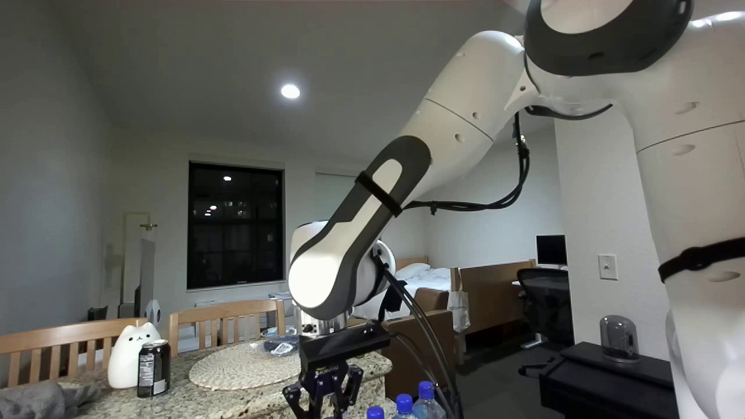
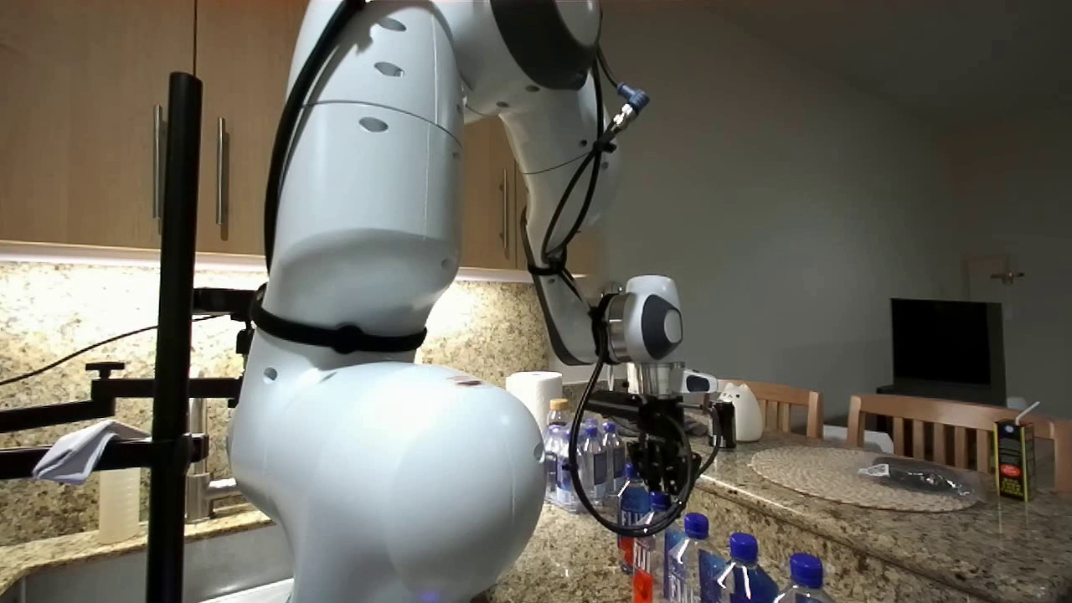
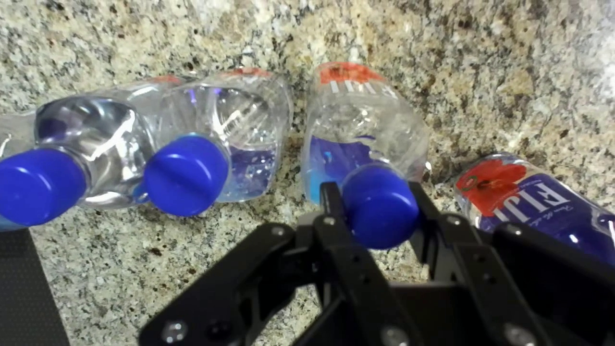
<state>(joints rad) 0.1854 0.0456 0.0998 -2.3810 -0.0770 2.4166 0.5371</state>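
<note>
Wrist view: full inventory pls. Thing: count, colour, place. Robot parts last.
Held bottle: 1, clear with red and blue markings, blue-capped, centre.
Neighbour bottle: 1, clear, blue-capped, just left of the held one, a gap between them.
Far-left bottle: 1, clear, blue-capped, near the left edge.
Cut-off bottle: apparently 1, clear, only a sliver at the left edge.
Right bottle: 1, blue-purple with red patch and white FIJI lettering, right edge, top not visible.
Counter: 1, speckled beige, grey and black, under the bottles.
Dark panel: 1, blackish, lower left corner, can't tell what it is.
Tool: 1, black, bottom centre, closed on the held bottle.
Fingers: 2, black, either side of its capped top.
</note>
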